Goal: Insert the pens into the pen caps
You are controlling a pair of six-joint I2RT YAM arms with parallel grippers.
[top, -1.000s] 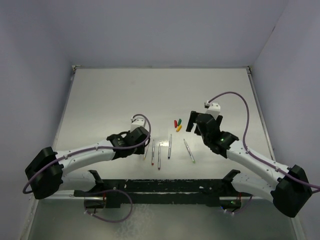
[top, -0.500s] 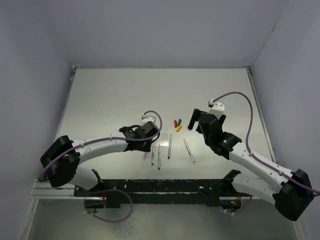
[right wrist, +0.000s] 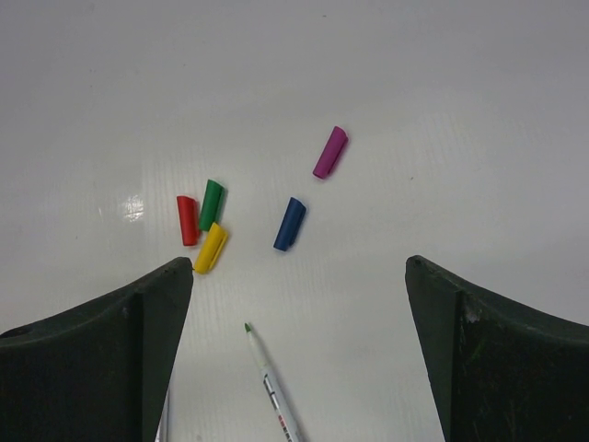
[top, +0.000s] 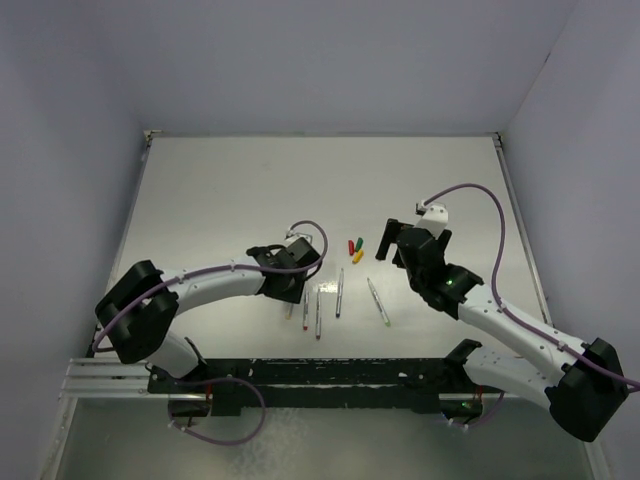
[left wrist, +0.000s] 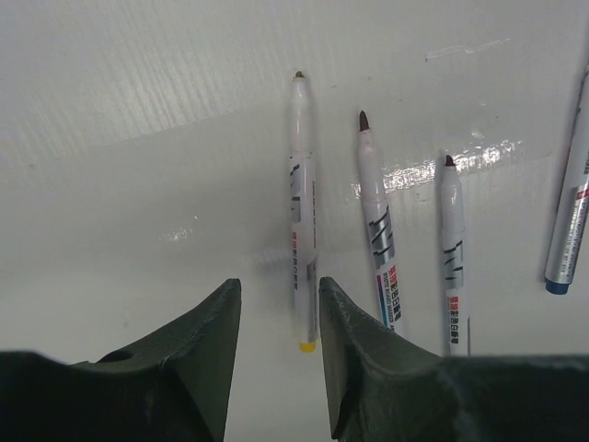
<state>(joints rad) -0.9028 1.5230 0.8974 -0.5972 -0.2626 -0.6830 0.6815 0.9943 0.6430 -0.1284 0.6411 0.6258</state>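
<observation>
Over the last sec the left gripper (left wrist: 279,295) swung in from further left and slowed at the near end of the pen row. Nothing on the white table (top: 220,200) shifted; pens & caps lay as before. Its jaws stood partly apart, not clenched. They straddled the tail of the leftmost pen, a pale-barrelled marker pen with a yellow end (left wrist: 302,221). That pen lay flat on the table, closer to one finger than the other; whether it touched, couldn't tell. So prob. the first pick was lined up but not made.

The right gripper (right wrist: 299,267) had drifted slightly up/right, then held. Its jaws were fully spread and empty, hovering over the caps.

Views:
- **Left wrist cam:** showed what the arm hid from the top cam, i.e. the pen tail btwn the fingers. It also showed the neighbours: a dark-red-tipped pen (left wrist: 375,230), a third short pen (left wrist: 451,258) & a blue-ended pen (left wrist: 572,212) at the edge.
- **Right wrist cam:** gave all five small bullet-shaped plastic caps. The red cap (right wrist: 188,220), green cap (right wrist: 212,204) & yellow cap (right wrist: 211,248) were bunched; the blue cap (right wrist: 290,224) lay apart, w/ the purple cap (right wrist: 329,152) beyond. A green-tipped pen (right wrist: 271,382) pointed toward them.
- **Top cam:** showed only red/green/yellow, the other two masked by the right arm. It alone gave the layout: caps apart from the left gripper, no pen capped.
</observation>
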